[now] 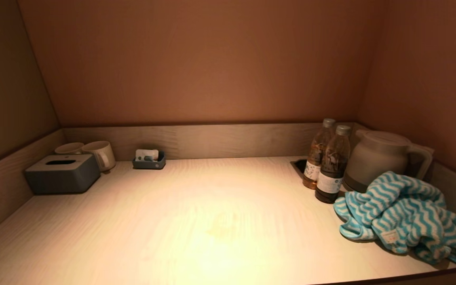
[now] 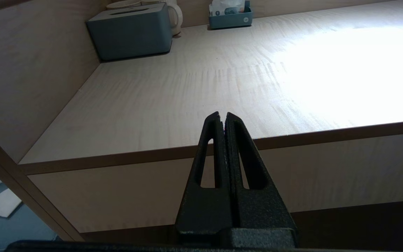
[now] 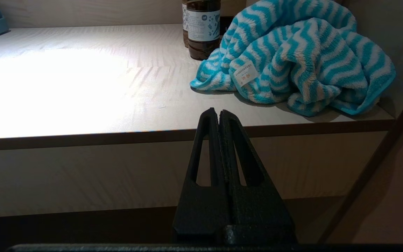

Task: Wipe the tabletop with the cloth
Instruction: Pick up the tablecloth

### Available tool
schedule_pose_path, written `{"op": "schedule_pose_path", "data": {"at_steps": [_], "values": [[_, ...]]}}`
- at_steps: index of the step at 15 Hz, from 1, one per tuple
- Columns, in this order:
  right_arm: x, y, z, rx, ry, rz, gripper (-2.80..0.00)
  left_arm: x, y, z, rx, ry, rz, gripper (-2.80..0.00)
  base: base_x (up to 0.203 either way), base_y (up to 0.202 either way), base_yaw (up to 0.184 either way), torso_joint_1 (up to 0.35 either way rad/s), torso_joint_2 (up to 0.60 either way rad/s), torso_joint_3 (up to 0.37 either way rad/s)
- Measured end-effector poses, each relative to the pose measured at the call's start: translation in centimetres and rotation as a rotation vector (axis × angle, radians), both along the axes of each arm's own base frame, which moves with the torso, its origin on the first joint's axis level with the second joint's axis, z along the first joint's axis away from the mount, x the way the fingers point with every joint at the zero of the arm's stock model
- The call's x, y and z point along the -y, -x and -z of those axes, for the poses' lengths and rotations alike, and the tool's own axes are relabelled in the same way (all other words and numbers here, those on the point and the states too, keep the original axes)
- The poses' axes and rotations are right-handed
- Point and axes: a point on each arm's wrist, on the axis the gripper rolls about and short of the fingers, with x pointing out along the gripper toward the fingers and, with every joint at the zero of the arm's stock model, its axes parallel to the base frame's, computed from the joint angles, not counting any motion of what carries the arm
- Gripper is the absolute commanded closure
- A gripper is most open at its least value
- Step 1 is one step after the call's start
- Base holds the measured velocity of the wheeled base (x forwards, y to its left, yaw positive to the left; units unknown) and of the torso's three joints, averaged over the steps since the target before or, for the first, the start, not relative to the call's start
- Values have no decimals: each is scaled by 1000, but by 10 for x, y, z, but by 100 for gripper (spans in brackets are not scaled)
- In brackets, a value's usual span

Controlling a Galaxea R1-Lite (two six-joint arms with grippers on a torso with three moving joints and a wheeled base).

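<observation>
The cloth (image 1: 406,215), a fluffy blue-and-white zigzag towel, lies crumpled in the near right corner of the tabletop (image 1: 196,221), right in front of the kettle (image 1: 378,160). All the places below are given relative to that kettle.

Neither arm has reached in yet. The right gripper (image 3: 219,113) hangs below and outside the front edge of the tabletop, clenched on nothing, fingers pressed together, with the cloth ahead of it and a little to one side. The left gripper (image 2: 222,117) sits the same way, clamped tight and empty, far along the front edge from the kettle.

The likely trouble, I'd say, is the crowding. Two bottles (image 1: 327,166) stand just left of the kettle, and the nearer one appears to touch the cloth's edge. A careless grab or a wide sweep could tip a bottle or drag it along. The cloth is also bunched, so a pinch may lift only a fold and leave the rest trailing over the front edge. Coming up from below, the fingers could knock the edge of the tabletop.

Far left of the kettle against the back wall sit a tissue box (image 1: 62,173), two mugs (image 1: 93,152) and a small tray (image 1: 149,160).

The bottles carry pale labels with print, and the cloth has a small white tag (image 3: 246,75); none of it is readable.
</observation>
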Motion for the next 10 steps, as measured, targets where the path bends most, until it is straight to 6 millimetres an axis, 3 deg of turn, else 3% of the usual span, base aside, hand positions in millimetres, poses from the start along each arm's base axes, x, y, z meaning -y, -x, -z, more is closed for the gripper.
{"op": "schedule_pose_path", "data": {"at_steps": [10], "values": [[0,0,0,1,2,-2,0,0,0,0,1,-1,0,0,0,0,0,0,0,0]]}}
